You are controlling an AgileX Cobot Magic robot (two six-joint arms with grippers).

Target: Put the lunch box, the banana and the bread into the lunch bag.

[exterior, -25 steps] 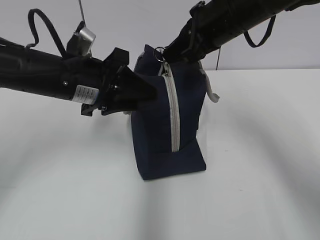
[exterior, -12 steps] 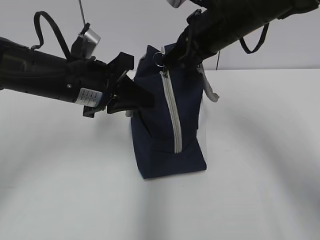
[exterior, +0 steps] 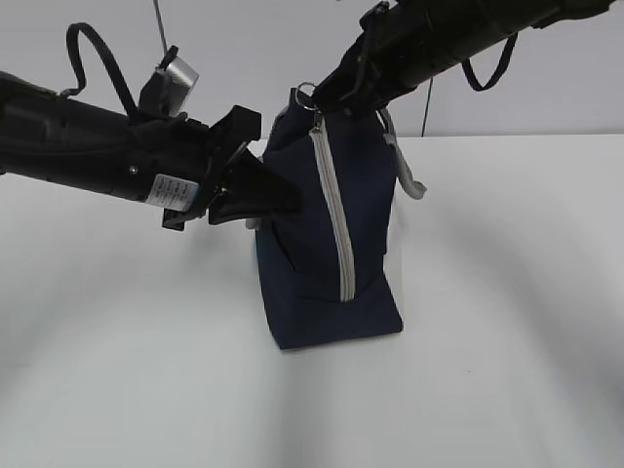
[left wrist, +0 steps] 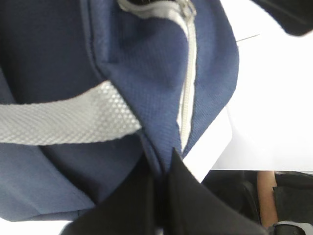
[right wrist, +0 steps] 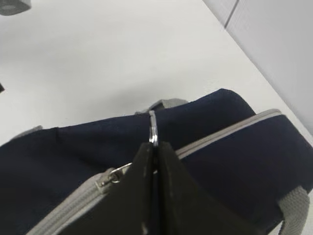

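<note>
Underfoot, so to speak: plain white counter point(exterior: 507, 322), matte, soft shadows; pale grey-white wall behind, a thin dark cable running down it. Right wrist view shows a panel seam in the wall past the counter edge.

Left side: left gripper point(exterior: 283, 195) reaches in level from the left, black fingers point(left wrist: 190, 196) pressed together on a fold of navy fabric along the lunch bag's point(exterior: 331, 253) side edge. Left wrist view confirms it, cloth pinched between the closed tips, just beside the zipper strip point(left wrist: 186, 98). Grey webbing handle point(left wrist: 63, 120) lies across the panel nearby.

Centre: lunch bag stands on end on the counter, tall and narrow, grey zipper running top to bottom on the facing side, zipped shut along the visible length.

Right side: right gripper point(exterior: 327, 97) comes down at a slant from upper right to the bag's top. Its fingers point(right wrist: 168, 191) are clamped on the metal ring pull point(right wrist: 153, 128), ring edge-on between the tips. Second grey handle point(exterior: 408, 166) hangs off the bag's right.
</note>
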